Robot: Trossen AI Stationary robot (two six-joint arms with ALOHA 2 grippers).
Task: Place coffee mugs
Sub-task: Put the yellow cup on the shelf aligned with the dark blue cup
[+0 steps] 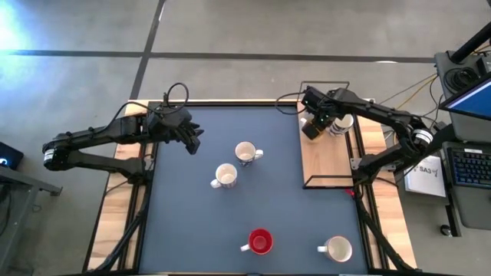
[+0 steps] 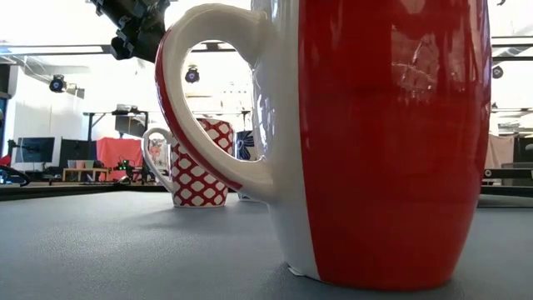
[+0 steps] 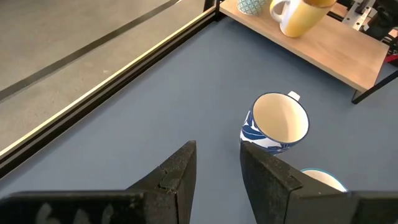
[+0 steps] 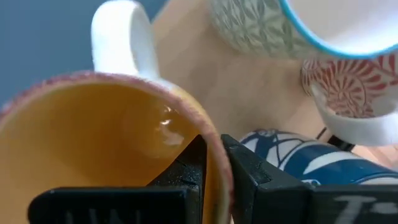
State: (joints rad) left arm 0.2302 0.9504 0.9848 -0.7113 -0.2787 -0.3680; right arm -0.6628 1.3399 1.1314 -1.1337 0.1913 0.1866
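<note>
The left gripper (image 1: 196, 140) is hovering over the left part of the blue mat (image 1: 184, 222), its fingers (image 3: 180, 177) standing apart with nothing between them, and the blue-patterned mug (image 3: 275, 122) is standing upright just beyond its fingertips, toward the mat's middle, with a second white mug (image 1: 225, 175) close beside it. Nearer the mat's front edge the red mug (image 1: 260, 241) and another white mug (image 1: 338, 248) are standing well apart. At the right, the right gripper (image 1: 313, 125) is hanging over the back end of the wooden shelf board (image 1: 326, 161), its fingers clamped together on the rim of the orange mug (image 4: 106, 155), one inside and one outside. The mug is hanging open-side up with its white handle pointing away from the wrist. Other patterned mugs (image 4: 292, 28) are sitting on the board directly beyond it, so the coming placement probably depends on the free strip of board beside them. The dark wire frame (image 1: 349, 84) is enclosing the board, and beyond the table the room's grey concrete floor (image 1: 230, 31) is showing.
</note>
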